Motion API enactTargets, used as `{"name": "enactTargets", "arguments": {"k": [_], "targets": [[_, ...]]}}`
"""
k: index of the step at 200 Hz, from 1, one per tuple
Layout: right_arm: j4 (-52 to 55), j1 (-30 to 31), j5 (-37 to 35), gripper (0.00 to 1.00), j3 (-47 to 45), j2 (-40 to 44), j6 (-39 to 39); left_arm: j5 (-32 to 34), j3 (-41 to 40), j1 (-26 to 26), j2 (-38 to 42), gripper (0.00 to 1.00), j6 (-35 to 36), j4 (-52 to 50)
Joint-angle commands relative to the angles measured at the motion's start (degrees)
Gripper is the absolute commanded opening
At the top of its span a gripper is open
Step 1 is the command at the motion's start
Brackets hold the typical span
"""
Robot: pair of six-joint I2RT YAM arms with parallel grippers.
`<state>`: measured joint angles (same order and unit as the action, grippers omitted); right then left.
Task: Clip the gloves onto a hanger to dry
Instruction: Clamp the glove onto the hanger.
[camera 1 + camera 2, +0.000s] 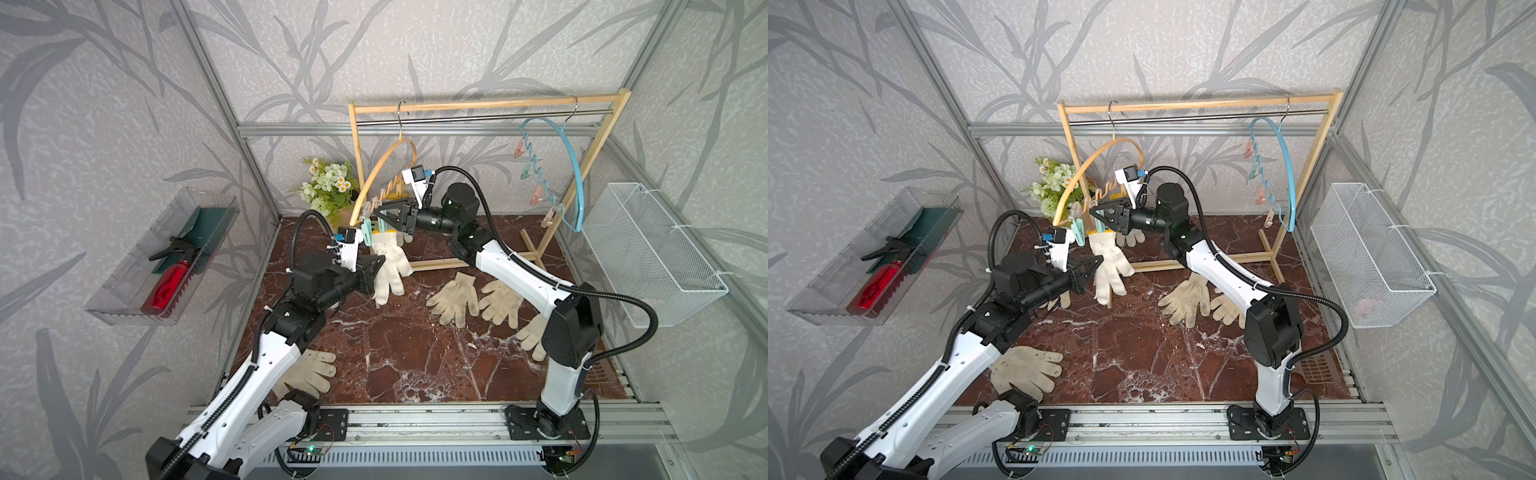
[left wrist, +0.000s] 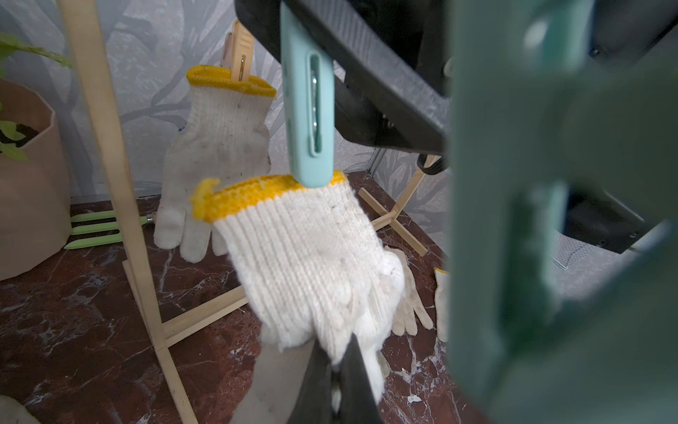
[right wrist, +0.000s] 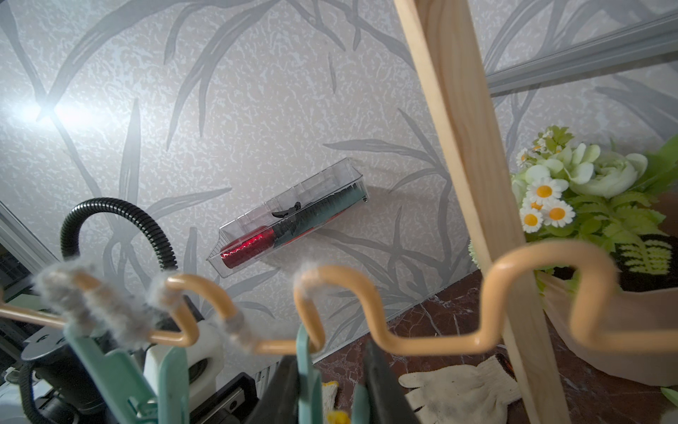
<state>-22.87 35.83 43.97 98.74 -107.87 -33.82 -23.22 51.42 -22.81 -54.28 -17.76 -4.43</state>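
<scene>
Two claws on one glove (image 1: 388, 266): left claw (image 1: 376, 272) is pinched tight on its palm, holding it up off the bench (image 1: 415, 353), while right claw (image 1: 380, 216) squeezes a teal peg (image 2: 310, 110) on the orange hanger (image 1: 374, 174), peg tip touching the glove's yellow cuff. Several spare gloves (image 1: 455, 297) lie loose on the bench.

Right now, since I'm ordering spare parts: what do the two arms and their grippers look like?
Both the left arm and right arm have white shells with black joints. A black corrugated cable runs along each. The left gripper and right gripper have black triangular fingers. Each carries a white wrist camera with a blue plug.
</scene>
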Motion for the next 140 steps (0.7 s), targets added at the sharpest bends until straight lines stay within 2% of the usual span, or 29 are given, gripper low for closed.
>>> {"name": "enactTargets", "arguments": {"k": [1,73,140], "targets": [[-2.45,-0.50,-0.20,0.28,-0.05,-0.42,0.34,-1.29,1.97,0.22,1.37,0.00,0.01,0.87],[-2.26,-0.50,-0.11,0.28,0.96,-1.22,0.21,-2.62,1.21,0.22,2.69,0.00,-0.87,-0.84],[-3.91,-0.50,0.57,0.28,0.40,-0.62,-1.30,-0.70,1.55,0.22,0.99,0.00,0.35,1.14]]}}
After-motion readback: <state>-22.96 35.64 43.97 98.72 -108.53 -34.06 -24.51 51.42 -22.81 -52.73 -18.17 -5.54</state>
